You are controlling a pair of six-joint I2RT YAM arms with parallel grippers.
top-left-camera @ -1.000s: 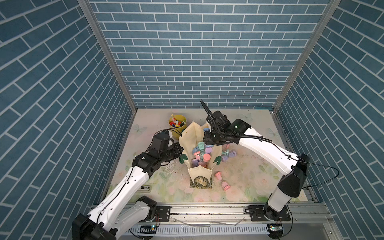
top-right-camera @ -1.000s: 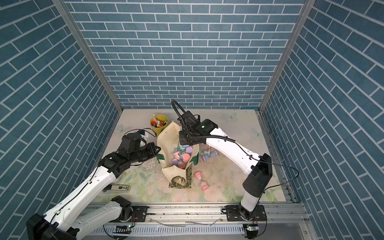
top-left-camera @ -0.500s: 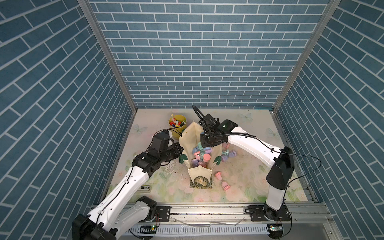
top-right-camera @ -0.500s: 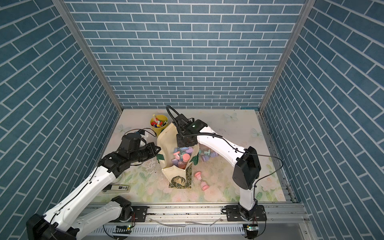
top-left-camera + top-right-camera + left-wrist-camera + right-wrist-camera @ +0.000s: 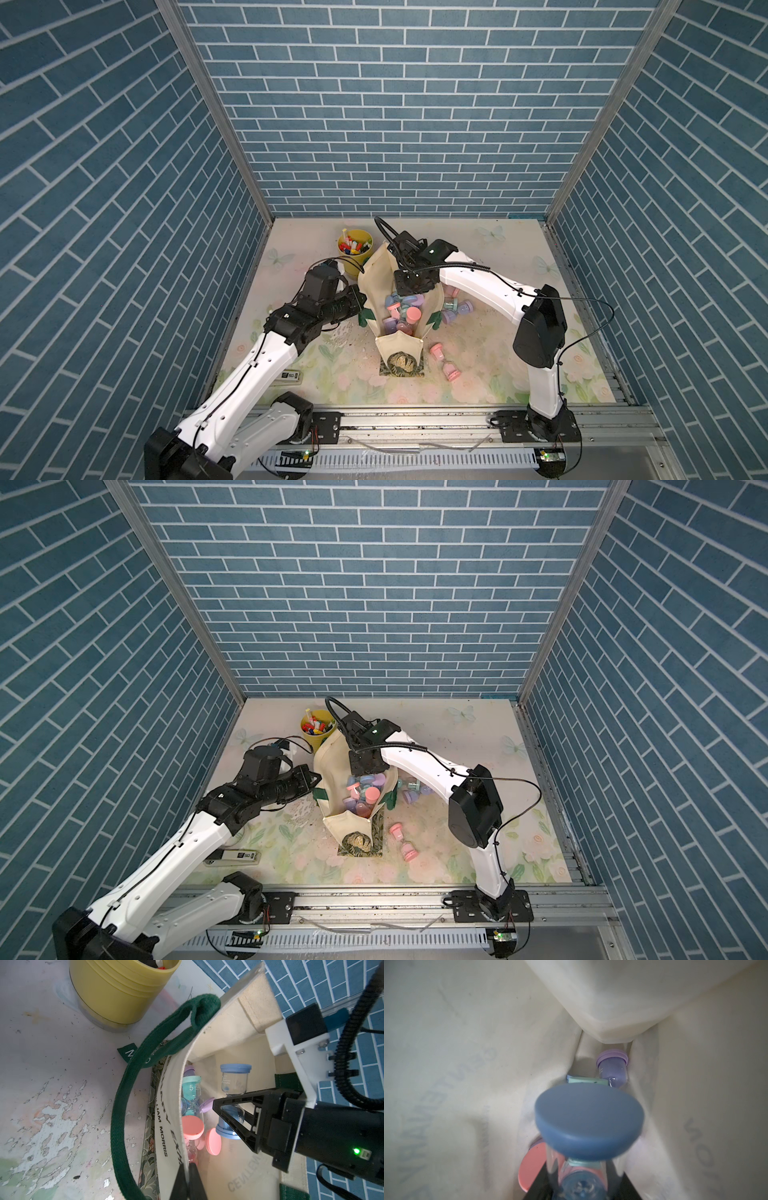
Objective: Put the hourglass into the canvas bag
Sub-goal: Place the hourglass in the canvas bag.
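Note:
The cream canvas bag [image 5: 376,282] stands open mid-table with green straps; both top views show it [image 5: 328,766]. My left gripper [image 5: 188,1169] is shut on the bag's near rim and holds the mouth open [image 5: 360,306]. My right gripper [image 5: 228,1109] is inside the mouth, shut on the waist of a blue hourglass [image 5: 234,1078]. In the right wrist view the hourglass's blue cap [image 5: 589,1122] fills the middle, with bag walls all round. Several pink, teal and purple hourglasses lie inside the bag below it [image 5: 405,313].
A yellow cup of markers [image 5: 354,253] stands just behind the bag. A pink hourglass [image 5: 444,361] lies on the mat right of the bag's foot. Teal and purple ones [image 5: 455,307] lie under the right arm. A flat white device [image 5: 289,376] lies front left.
My right arm has swung left and folded at the elbow, bringing the gripper and blue hourglass over and down into the bag's mouth. The left arm has not moved.

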